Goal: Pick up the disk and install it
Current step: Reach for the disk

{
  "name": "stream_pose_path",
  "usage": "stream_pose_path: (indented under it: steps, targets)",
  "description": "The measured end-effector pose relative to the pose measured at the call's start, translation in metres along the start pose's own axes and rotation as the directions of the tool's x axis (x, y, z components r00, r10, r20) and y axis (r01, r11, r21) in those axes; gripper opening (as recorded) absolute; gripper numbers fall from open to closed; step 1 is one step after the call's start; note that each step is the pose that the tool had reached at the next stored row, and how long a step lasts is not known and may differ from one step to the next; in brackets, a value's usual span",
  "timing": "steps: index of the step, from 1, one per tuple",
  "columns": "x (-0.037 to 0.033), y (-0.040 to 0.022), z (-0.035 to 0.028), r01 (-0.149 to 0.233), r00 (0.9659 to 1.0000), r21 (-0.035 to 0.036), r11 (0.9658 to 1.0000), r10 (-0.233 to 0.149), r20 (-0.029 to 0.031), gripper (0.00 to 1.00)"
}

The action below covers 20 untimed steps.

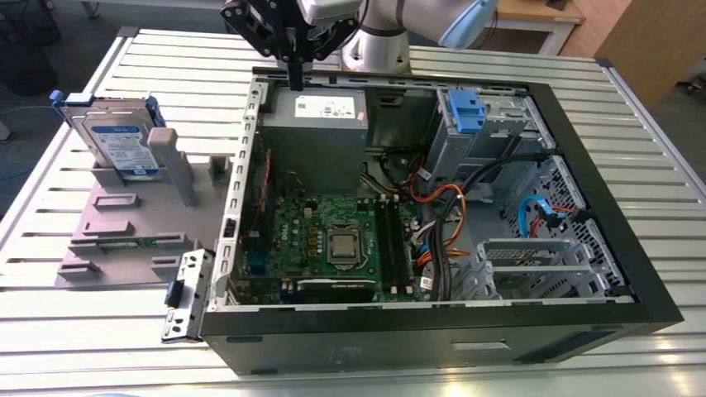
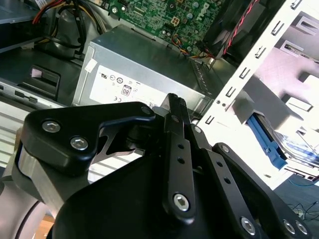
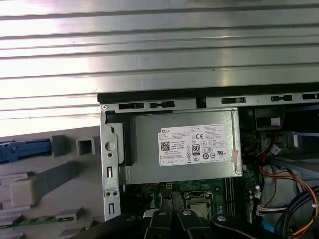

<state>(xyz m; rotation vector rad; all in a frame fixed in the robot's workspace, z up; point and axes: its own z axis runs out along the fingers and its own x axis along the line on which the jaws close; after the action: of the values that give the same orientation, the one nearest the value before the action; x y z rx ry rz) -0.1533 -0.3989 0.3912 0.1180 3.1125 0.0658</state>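
Covering most of the slatted tabletop (image 1: 66,331), the open computer case (image 1: 617,314) lies on its side, probably so its bays face up for reach. The power-supply box (image 1: 320,124) sits in the case's corner nearest the arm. A grey holder (image 1: 121,231) beside the case, by the tabletop's edge on the exterior view's left, props the disk (image 1: 116,141) upright, likely for an easy grasp. The gripper (image 1: 296,83) hangs over the power-supply corner, claw together, empty, well apart from the disk.
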Motion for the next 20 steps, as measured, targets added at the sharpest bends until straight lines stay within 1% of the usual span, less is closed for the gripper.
stream_pose_path:
  steps: [5, 7, 20]
  targets:
    - [0.0009, -0.0001, 0.0000, 0.000, 1.0000, 0.0000, 1.0000, 0.000, 0.0000, 0.11]
    - [0.0048, -0.0004, 0.0001, 0.000, 1.0000, -0.0001, 1.0000, 0.000, 0.0000, 0.11]
    - [0.0079, -0.0006, 0.0000, 0.000, 1.0000, 0.0000, 1.0000, 0.000, 0.0000, 0.11]
